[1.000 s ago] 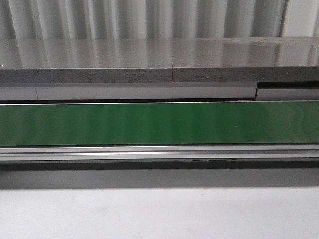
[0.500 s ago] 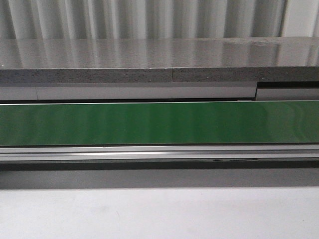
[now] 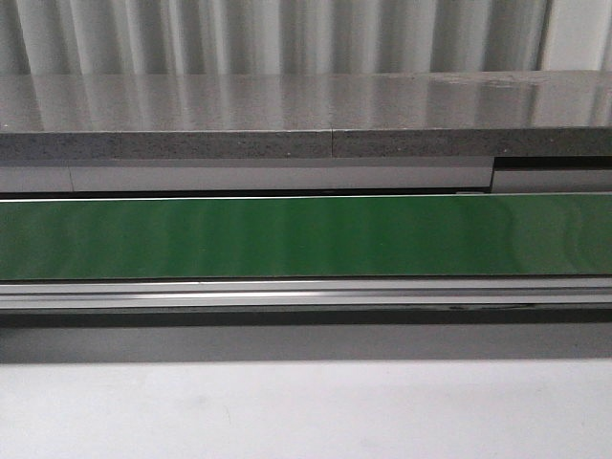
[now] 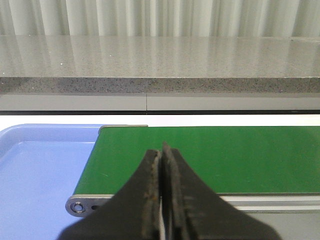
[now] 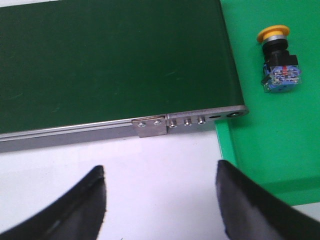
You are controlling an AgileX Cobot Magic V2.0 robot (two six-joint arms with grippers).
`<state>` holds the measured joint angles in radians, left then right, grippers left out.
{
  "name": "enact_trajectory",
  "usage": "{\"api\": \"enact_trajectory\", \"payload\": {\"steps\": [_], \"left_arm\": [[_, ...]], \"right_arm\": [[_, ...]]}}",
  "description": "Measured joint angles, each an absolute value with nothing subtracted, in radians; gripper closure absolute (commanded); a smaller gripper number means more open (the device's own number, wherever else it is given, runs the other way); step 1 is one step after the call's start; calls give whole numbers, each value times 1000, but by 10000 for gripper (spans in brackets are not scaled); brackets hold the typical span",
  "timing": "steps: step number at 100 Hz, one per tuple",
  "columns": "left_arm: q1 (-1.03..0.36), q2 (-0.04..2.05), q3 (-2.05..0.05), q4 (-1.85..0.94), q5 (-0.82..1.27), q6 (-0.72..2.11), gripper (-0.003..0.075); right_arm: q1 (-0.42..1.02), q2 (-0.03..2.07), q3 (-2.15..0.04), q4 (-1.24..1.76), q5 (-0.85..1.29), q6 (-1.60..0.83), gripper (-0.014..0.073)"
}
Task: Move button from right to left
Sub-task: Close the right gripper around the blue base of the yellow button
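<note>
**Button waits in the green tray, both grippers empty**

Over on the right side, the button [image 5: 279, 59] lies on its side in the bright green tray [image 5: 260, 165], yellow cap pointing away from the wrist camera, black collar behind it and the blue-and-clear block at the near end. It sits alone on the tray floor, just beyond the end of the conveyor belt [image 5: 110, 65] and apart from the belt's metal end bracket [image 5: 192, 120].

The right gripper [image 5: 160, 197] hovers over the white tabletop [image 5: 160, 160] with its two dark fingers spread wide, nothing between them. The button is well clear of both fingers.

On the left wrist camera, the left gripper [image 4: 161, 195] has its fingers pressed together with only a thin seam showing, clenched on nothing. Beyond it runs the green belt, and at the belt's end sits a light blue tray [image 4: 40, 170] beside the roller frame [image 4: 80, 206].

The front camera shows neither arm: just the long green belt [image 3: 306, 236] in its aluminium rail [image 3: 306, 295], a grey speckled countertop [image 3: 306, 120] behind and the white table [image 3: 306, 411] in front. No button shows in this view.
</note>
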<state>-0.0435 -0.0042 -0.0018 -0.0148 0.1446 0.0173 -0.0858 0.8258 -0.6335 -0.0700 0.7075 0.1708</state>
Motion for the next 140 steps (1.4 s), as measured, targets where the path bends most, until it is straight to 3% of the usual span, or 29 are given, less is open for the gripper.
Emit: {"api": "enact_trajectory", "payload": {"steps": [23,68,96,140], "left_arm": [[-43,-4,-2,-15,145,17,740],[-43,-4,-2,-15,145,17,740],[-43,-4,-2,-15,145,17,740],[-43,-4,-2,-15,145,17,740]], "right_arm": [[-130,997,-769,-111,765,171,20],[-398,1455,-1126,-68,972,169,20],[-460,1701,-1265,-59,987,128,20],[-501,1906,-1415,-59,971,51,20]]}}
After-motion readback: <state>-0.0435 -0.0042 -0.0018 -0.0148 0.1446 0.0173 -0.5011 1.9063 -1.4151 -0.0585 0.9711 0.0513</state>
